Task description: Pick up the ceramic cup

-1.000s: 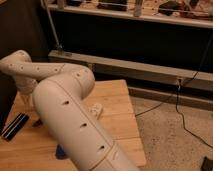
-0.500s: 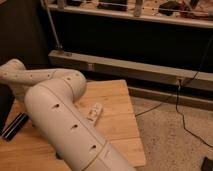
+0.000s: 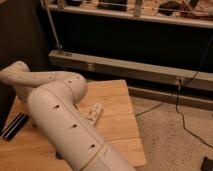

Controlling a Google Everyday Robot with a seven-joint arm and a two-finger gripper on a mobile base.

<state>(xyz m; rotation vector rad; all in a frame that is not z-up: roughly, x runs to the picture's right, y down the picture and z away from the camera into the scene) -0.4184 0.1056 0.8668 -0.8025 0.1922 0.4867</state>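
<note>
The ceramic cup does not show; my own arm hides much of the wooden table (image 3: 117,127). The big cream arm link (image 3: 65,125) rises from the bottom edge to an elbow (image 3: 70,87). From there a thinner link (image 3: 25,77) runs off over the table's left side. The gripper is out of view beyond that link, its jaws standing wide. A small dark bluish bit (image 3: 59,156) peeks out under the arm at the table's front; I cannot tell what it is.
A small white object (image 3: 94,112) lies mid-table beside the arm. A flat black object (image 3: 15,125) lies at the table's left edge. A metal rail (image 3: 125,70) and a dark wall stand behind. A black cable (image 3: 177,107) trails over the speckled floor on the right.
The arm has moved only a little: the thin link dropped slightly lower, and the big link covers about the same part of the table.
</note>
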